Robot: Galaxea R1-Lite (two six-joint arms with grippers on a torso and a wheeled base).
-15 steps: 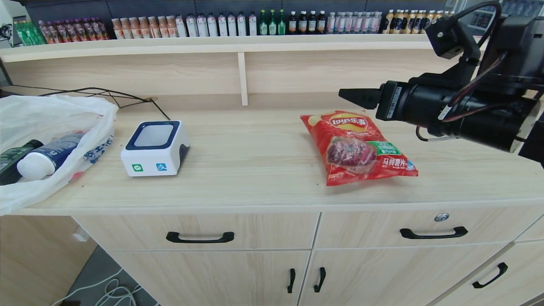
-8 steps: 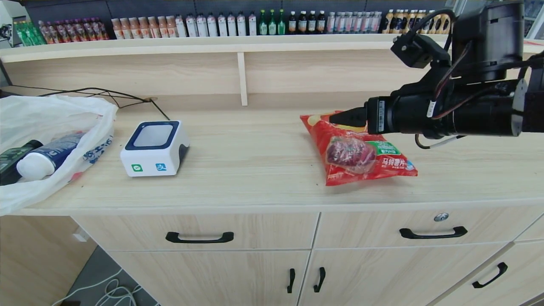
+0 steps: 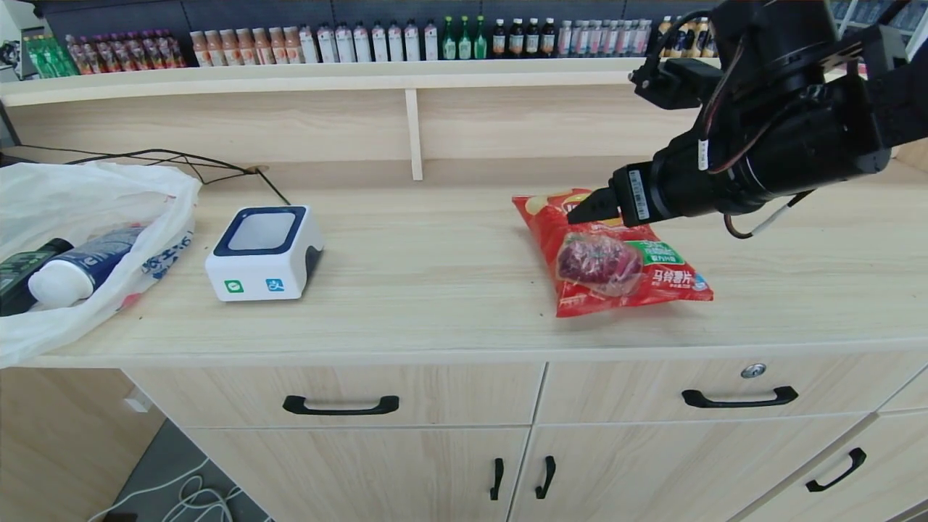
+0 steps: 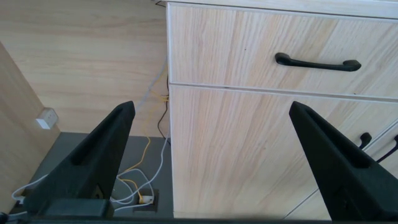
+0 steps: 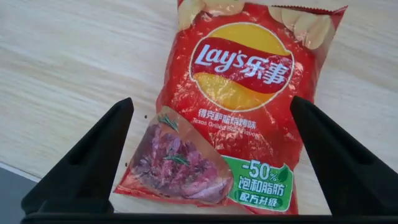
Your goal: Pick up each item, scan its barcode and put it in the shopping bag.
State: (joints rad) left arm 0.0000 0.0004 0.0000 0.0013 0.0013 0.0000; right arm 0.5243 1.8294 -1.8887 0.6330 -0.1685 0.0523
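One second has brought the right tool (image 3: 586, 208) down from a level pose behind the red foil bag of potato chips (image 3: 612, 254) to the bag's far end. The bag has not shifted on the pale wooden bench (image 3: 435, 290). The right arm slants downward from the right, jaws spread wide over the bag's top; contact cannot be judged. The left tool (image 4: 211, 106) hangs open before the cupboard drawers (image 4: 249, 50). Counted: one chip bag, one white cube scanner with a blue-rimmed top (image 3: 264, 250), and one white plastic shopping bag (image 3: 94, 196) at the bench's left end, holding a white-capped blue tube (image 3: 80, 264) and a dark pack (image 3: 22, 272).
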